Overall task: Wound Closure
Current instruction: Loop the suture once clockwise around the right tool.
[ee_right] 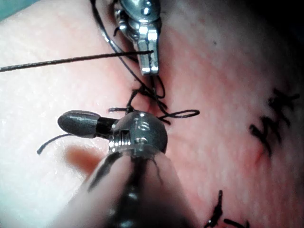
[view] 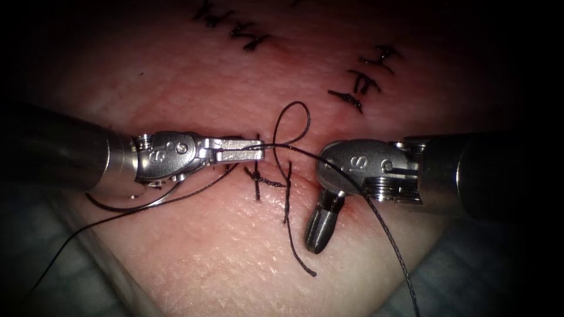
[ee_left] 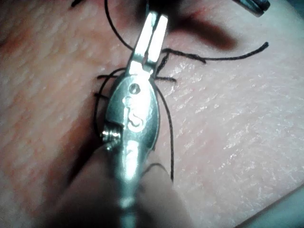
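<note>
A: Start at the left tool (view: 258, 151). How do its jaws stand?

B: Pressed together, lying flat and pointing right toward the cut (view: 267, 182). A strand of the thread (view: 376, 218) crosses right at their tips; they look to be pinching it, though I can't be sure the strand isn't simply lying across them. In the left wrist view the left tool (ee_left: 156, 19) shows its two blades side by side with only a thin line between them.

A: And behind the jaws?

B: The wrist runs level, straight back into the shaft, which comes in from the left. Thread hangs in a slack curve beneath that wrist and trails off to the near left.

A: The right tool (view: 316, 242)?

B: Its jaws are shut, holding nothing, and point toward the near side, tips just above the tissue (view: 205, 258) right of the cut. The wrist is bent sharply, so the jaws turn down from a shaft that comes in level from the right. The right wrist view shows the same closed right tool (ee_right: 64, 122) angled out from its clevis.

A: Where does the thread go?

B: It makes a loop (view: 294, 123) on the far side of the stitch at the cut, passes over the right tool's wrist and runs down to the near right. A cut end of thread (view: 296, 249) lies loose on the near tissue. Finished stitches (view: 364, 79) sit on the far side.

A: The needle?

B: I can make out its curve just beneath the left tool's wrist.
</note>
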